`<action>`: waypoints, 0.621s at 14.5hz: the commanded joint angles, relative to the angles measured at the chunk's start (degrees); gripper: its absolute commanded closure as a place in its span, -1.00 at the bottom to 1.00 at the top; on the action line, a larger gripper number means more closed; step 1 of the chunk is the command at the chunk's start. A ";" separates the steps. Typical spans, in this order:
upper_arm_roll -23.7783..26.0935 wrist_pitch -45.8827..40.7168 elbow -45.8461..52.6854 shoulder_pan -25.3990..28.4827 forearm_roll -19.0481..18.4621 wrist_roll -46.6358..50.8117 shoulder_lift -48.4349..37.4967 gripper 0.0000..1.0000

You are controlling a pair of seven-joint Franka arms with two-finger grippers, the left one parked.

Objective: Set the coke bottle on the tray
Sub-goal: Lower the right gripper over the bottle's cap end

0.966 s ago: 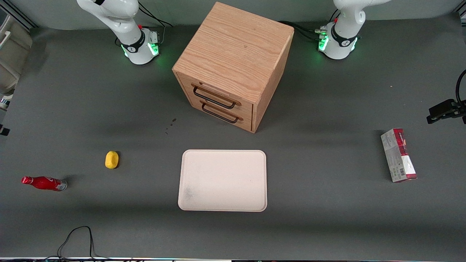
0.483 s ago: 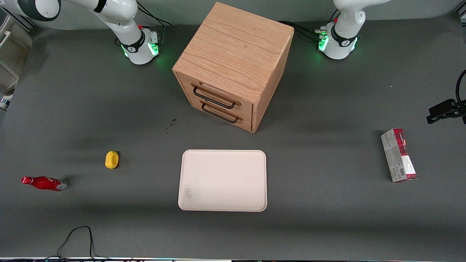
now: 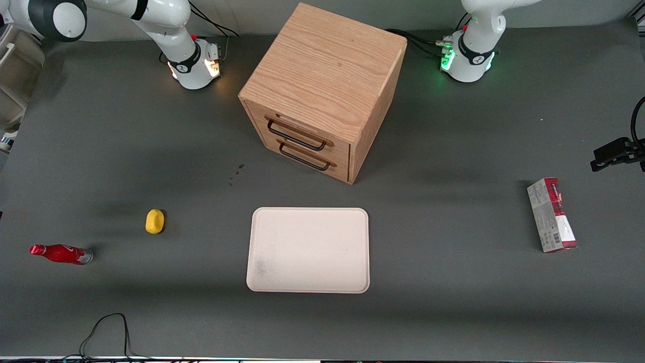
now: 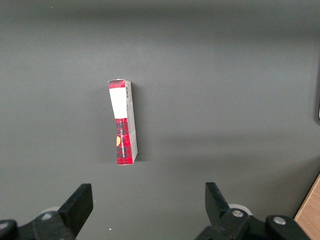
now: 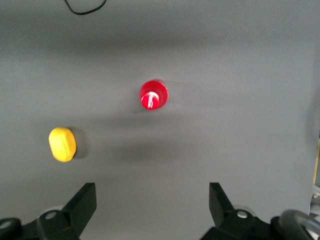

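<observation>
High above the upright coke bottle (image 5: 153, 95), end effector (image 5: 152, 207) released, tray (image 3: 308, 250) well apart.

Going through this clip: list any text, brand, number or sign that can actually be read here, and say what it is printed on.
Nothing can be read.
coke bottle: white script, too small to read.
carton: print and a barcode-like patch, too small to read, also in the left wrist view.
tray, cabinet, yellow lump: no markings seen.
The gripper hangs open above the bottle, seen cap-on.
</observation>
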 commanded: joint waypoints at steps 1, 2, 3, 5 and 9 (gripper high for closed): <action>0.03 5.83 -4.38 -0.09 0.80 -1.47 -0.42 -1.00; 0.03 7.50 -5.17 -0.01 0.80 -1.47 0.10 -1.00; 0.03 8.47 -5.35 -0.01 0.89 -1.55 1.06 -1.00; 0.11 9.79 -5.27 -0.01 0.89 -1.47 3.00 -1.00; 0.29 14.54 -5.35 0.08 0.98 -1.21 6.60 -1.00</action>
